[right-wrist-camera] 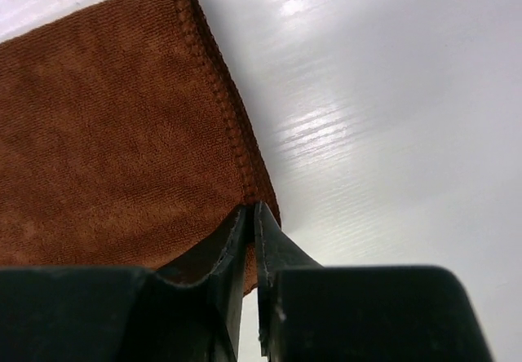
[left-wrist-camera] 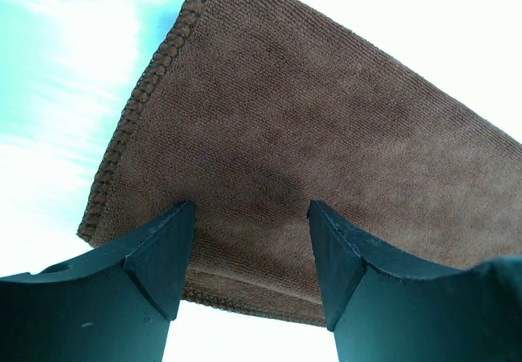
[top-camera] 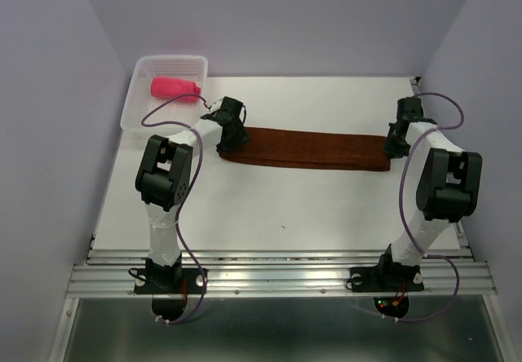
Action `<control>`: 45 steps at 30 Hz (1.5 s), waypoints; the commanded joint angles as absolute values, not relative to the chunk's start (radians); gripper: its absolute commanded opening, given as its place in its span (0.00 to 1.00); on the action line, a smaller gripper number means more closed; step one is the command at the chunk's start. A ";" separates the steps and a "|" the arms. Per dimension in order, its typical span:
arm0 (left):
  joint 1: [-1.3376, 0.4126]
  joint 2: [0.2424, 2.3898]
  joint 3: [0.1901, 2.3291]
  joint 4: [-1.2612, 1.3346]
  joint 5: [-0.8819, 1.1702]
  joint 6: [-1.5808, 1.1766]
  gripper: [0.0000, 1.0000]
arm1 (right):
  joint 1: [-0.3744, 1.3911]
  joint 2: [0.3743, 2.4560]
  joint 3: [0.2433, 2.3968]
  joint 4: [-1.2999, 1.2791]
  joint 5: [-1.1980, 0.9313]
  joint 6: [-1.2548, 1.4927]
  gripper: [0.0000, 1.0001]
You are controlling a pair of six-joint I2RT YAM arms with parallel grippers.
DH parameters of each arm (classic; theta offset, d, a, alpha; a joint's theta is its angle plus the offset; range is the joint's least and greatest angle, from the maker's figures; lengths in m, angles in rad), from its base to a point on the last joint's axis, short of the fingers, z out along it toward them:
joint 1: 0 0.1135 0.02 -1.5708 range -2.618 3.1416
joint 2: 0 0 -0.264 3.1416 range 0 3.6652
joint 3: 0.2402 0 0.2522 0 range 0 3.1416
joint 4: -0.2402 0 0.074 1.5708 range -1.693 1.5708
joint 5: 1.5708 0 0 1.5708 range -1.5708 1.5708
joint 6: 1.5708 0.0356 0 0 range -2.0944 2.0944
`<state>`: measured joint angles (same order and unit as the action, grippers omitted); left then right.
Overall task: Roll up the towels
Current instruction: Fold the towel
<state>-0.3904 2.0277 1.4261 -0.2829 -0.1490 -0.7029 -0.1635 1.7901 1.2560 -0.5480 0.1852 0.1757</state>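
At the near edge of the white table (top-camera: 285,207) the two arms are bolted to a metal rail, and both reach away from it toward the middle of the table.

There the brown towel (top-camera: 310,148) lies flat, folded into a long narrow strip that runs left to right, with one gripper at each end.

The left gripper (top-camera: 231,138) is at the strip's left end. In its wrist view its fingers (left-wrist-camera: 155,256) stand wide apart with nothing between them, over the towel's near edge, and the stitched hem of the short end runs off to the left. Whether the tips touch the cloth cannot be told.

The right gripper (top-camera: 398,142) is at the strip's right end. In its wrist view its fingers (right-wrist-camera: 273,248) are drawn together to a thin slit right at the towel's corner, and the stitched hem runs straight into that slit, but they are above the edge of the cloth, not holding it.

Farther back, at the far left corner of the table, sits a white basket (top-camera: 130,101). The pink towel (top-camera: 174,87) lies inside it, bunched into a short roll, well apart from the brown one
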 commanded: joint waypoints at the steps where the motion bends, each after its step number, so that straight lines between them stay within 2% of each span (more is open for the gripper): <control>1: -0.382 2.005 1.387 -0.316 -0.103 -0.693 0.69 | -0.169 1.844 1.296 -0.551 0.249 0.155 0.15; 2: -0.383 2.002 1.384 -0.314 -0.094 -0.689 0.69 | -0.169 1.851 1.295 -0.549 0.249 0.153 0.17; 3: -0.383 1.993 1.382 -0.311 -0.087 -0.687 0.69 | -0.169 1.858 1.295 -0.551 0.252 0.153 0.25; 5: -0.383 1.971 1.378 -0.316 -0.072 -0.678 0.69 | -0.169 1.870 1.298 -0.549 0.258 0.161 0.31; 7: -0.387 1.947 1.376 -0.318 -0.058 -0.667 0.69 | -0.169 1.870 1.302 -0.549 0.258 0.166 0.47; 8: -0.388 1.931 1.370 -0.318 -0.057 -0.664 0.70 | -0.169 1.859 1.304 -0.549 0.256 0.167 0.62; 9: -0.390 1.898 1.367 -0.319 -0.054 -0.660 0.70 | -0.169 1.852 1.304 -0.548 0.246 0.170 0.66; 10: -0.393 1.881 1.364 -0.322 -0.057 -0.661 0.78 | -0.169 1.844 1.305 -0.545 0.236 0.178 0.66; 11: -0.394 1.864 1.358 -0.322 -0.055 -0.658 0.96 | -0.169 1.835 1.304 -0.537 0.227 0.184 0.68; 12: -0.396 1.835 1.355 -0.325 -0.055 -0.658 0.98 | -0.169 1.816 1.301 -0.531 0.203 0.190 0.68; 26: -0.394 1.761 1.325 -0.382 -0.176 -0.684 0.99 | -0.189 1.847 1.239 -0.411 0.028 0.181 0.68; 28: -0.393 1.761 1.325 -0.388 -0.186 -0.684 0.99 | -0.189 1.868 1.235 -0.413 0.035 0.181 0.67; 32: -0.391 1.752 1.322 -0.402 -0.199 -0.687 0.99 | -0.189 1.881 1.207 -0.414 0.054 0.184 0.55; 35: -0.391 1.741 1.315 -0.405 -0.210 -0.686 0.99 | -0.189 1.896 1.195 -0.417 0.072 0.183 0.42; 36: -0.390 1.737 1.315 -0.411 -0.213 -0.690 0.99 | -0.189 1.901 1.195 -0.417 0.080 0.183 0.32; 38: -0.390 1.735 1.313 -0.413 -0.218 -0.690 0.99 | -0.198 1.908 1.195 -0.417 0.078 0.176 0.25; 39: -0.388 1.732 1.313 -0.414 -0.218 -0.690 0.99 | -0.212 1.908 1.196 -0.420 0.074 0.170 0.17; 42: -0.387 1.730 1.312 -0.407 -0.213 -0.695 0.99 | -0.241 1.890 1.206 -0.419 0.058 0.135 0.06; 45: -0.385 1.744 1.318 -0.394 -0.203 -0.693 0.99 | -0.262 1.852 1.233 -0.428 0.086 0.051 0.02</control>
<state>-0.3908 1.7866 1.3197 -0.3946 -0.1883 -0.6918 -0.2134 1.8725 1.2156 -0.4137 0.0330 0.1482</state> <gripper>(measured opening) 0.986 0.091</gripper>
